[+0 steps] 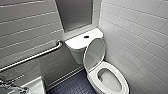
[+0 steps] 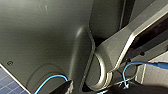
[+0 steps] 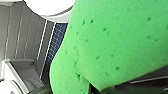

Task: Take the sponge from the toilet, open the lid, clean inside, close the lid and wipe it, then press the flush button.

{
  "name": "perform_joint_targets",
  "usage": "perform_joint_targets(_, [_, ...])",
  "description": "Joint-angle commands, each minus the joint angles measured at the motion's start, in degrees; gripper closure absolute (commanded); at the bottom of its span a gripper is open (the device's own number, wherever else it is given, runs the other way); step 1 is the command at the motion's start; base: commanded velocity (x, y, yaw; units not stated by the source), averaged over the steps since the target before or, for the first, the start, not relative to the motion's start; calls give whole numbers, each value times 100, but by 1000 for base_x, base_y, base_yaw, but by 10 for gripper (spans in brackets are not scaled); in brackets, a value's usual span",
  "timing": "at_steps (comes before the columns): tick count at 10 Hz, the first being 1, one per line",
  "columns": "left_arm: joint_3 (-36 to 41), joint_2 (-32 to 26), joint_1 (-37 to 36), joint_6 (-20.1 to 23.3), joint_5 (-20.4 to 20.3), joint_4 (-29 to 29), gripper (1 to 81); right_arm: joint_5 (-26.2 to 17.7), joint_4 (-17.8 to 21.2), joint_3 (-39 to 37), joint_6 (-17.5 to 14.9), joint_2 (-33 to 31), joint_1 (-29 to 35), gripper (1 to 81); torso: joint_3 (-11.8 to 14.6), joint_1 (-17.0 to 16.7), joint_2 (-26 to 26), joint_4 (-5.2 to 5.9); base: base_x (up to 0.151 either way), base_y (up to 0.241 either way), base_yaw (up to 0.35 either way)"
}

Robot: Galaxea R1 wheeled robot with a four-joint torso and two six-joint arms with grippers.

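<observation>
One green sponge sat clamped in the right end effector; the left end effector's grip could not be told. Lower left stood one sink, lower right one toilet with its lid raised. One flush button lay at upper centre.

The sponge is bright green, flecked with darker pores. The toilet and lid are glossy white, the flush button dark. The floor is navy, finely gridded; the wall tiles are white, brick-laid.
</observation>
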Motion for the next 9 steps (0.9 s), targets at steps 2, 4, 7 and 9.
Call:
perform_joint_targets(2, [-499, 243, 134, 2080, 194, -1849, 10, -623, 375, 549, -30, -601, 908, 811, 0, 0, 0, 0, 0, 0, 0])
perform_joint_targets(4, [-720, 357, 152, 2260, 114, -2066, 10, -615, 480, 664, -29, -742, 1462, 811, 0, 0, 0, 0, 0, 0, 0])
perform_joint_targets(7, [-958, 437, 187, 2278, 131, -2049, 10, -807, 903, 533, -30, -707, 2331, 811, 0, 0, 0, 0, 0, 0, 0])
perform_joint_targets(9, [-967, 446, 231, 2287, 131, -2058, 10, -1227, 1218, 271, -30, -672, 2912, 811, 0, 0, 0, 0, 0, 0, 0])
